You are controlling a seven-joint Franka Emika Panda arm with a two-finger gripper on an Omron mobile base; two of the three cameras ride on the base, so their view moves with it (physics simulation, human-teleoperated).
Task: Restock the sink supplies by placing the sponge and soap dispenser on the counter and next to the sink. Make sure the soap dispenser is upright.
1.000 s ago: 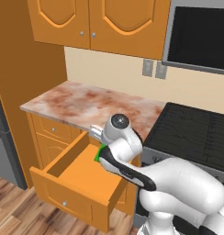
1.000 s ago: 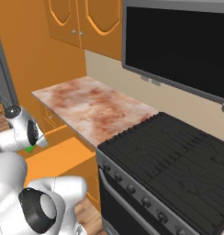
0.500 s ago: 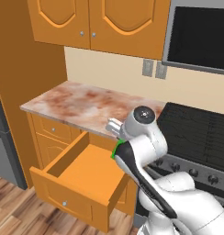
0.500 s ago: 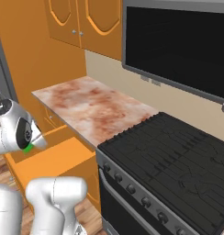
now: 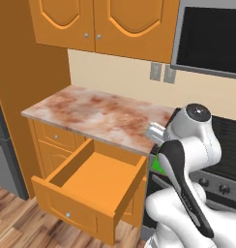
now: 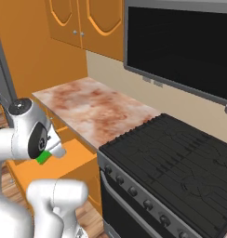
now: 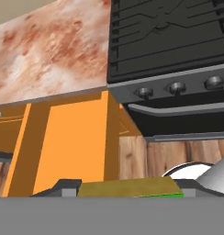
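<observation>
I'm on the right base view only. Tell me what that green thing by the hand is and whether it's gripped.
Observer: In the hand view the flat bright green sponge sits between the gripper fingertips, gripped.
Operator: Report the drawer.
Observer: The left base view shows the orange wooden drawer pulled open under the marbled reddish-brown counter, its floor bare.
Operator: Say what's below the hand.
Observer: The hand view shows wood plank floor beside the black stove.

One sponge (image 7: 127,187); one open drawer (image 5: 93,186); one stove (image 6: 180,162).
</observation>
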